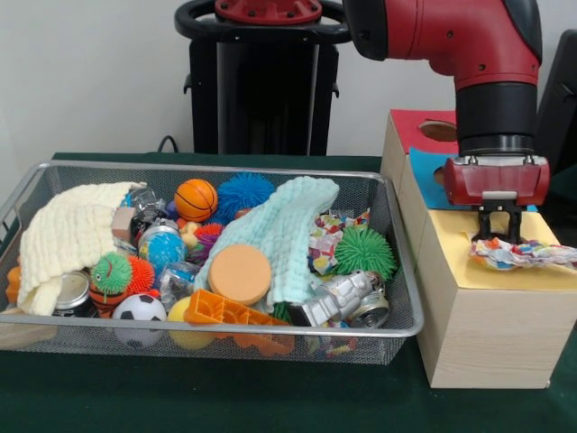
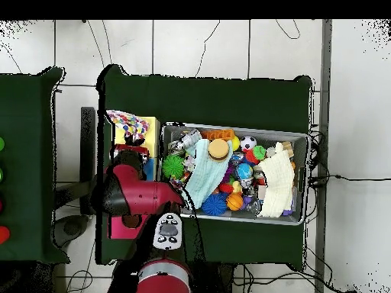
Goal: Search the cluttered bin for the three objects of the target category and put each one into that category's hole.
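My gripper hangs over the yellow top of the pale wooden box, open, with its tips just above the left end of a dotted white piece. That piece lies flat on the yellow top and also shows in the overhead view. The hole in the yellow top shows in part, dark around my fingertips; I cannot tell whether the piece covers the rest. A second dotted piece lies in the wire mesh bin between a teal cloth and a green spiky ball. No third piece shows.
The bin also holds a cream cloth, an orange disc, a basketball, a blue spiky ball, a soccer ball and cans. Blue-topped and red-topped boxes stand behind the yellow one.
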`<state>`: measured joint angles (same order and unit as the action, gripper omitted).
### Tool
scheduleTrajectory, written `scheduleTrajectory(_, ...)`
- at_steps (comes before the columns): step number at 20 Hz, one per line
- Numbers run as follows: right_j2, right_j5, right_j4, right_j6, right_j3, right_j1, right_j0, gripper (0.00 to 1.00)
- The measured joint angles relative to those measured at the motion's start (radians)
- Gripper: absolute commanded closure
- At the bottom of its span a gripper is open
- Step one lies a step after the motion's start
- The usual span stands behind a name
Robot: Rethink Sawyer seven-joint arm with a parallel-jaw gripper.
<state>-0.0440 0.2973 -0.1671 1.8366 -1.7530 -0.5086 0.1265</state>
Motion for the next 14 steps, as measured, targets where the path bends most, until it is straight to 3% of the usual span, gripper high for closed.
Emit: scheduleTrajectory(14,-0.001,-0.237,0.0,0.0,0.009,-0.078,-0.01,0.0)
